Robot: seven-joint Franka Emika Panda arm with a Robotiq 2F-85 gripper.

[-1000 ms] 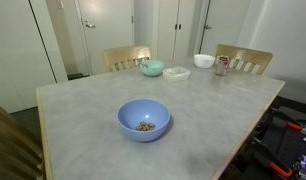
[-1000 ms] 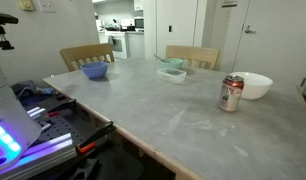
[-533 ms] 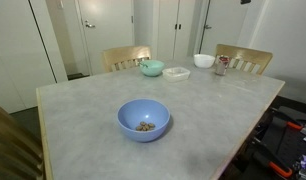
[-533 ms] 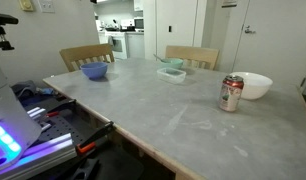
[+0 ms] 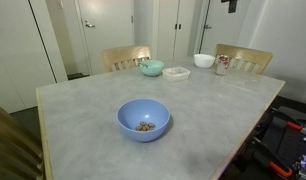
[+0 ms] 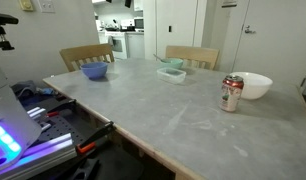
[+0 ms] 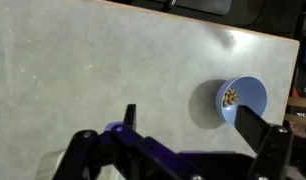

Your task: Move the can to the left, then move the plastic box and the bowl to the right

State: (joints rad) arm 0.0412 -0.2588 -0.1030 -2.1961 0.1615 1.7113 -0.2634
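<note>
The light-blue bowl [image 5: 143, 119] stands near the table's front and holds a few brown bits; it also shows in the other exterior view [image 6: 94, 70] and in the wrist view [image 7: 243, 98]. The silver can with red markings [image 5: 222, 65] [image 6: 231, 93] stands upright by the far corner. The flat translucent plastic box [image 5: 176, 72] [image 6: 172, 74] lies at the far edge. My gripper [image 7: 193, 125] is open and empty, high above the table, with the bowl just beyond one finger. A dark part of it shows at the top of an exterior view [image 5: 230, 5].
A teal-green bowl [image 5: 152, 68] sits beside the plastic box. A small white bowl [image 5: 204, 60] [image 6: 255, 85] stands next to the can. Two wooden chairs [image 5: 126, 57] [image 5: 244, 57] stand behind the grey table [image 5: 83, 110].
A dark part of the gripper has come into view at the top of an exterior view. Nothing on the table has moved.
</note>
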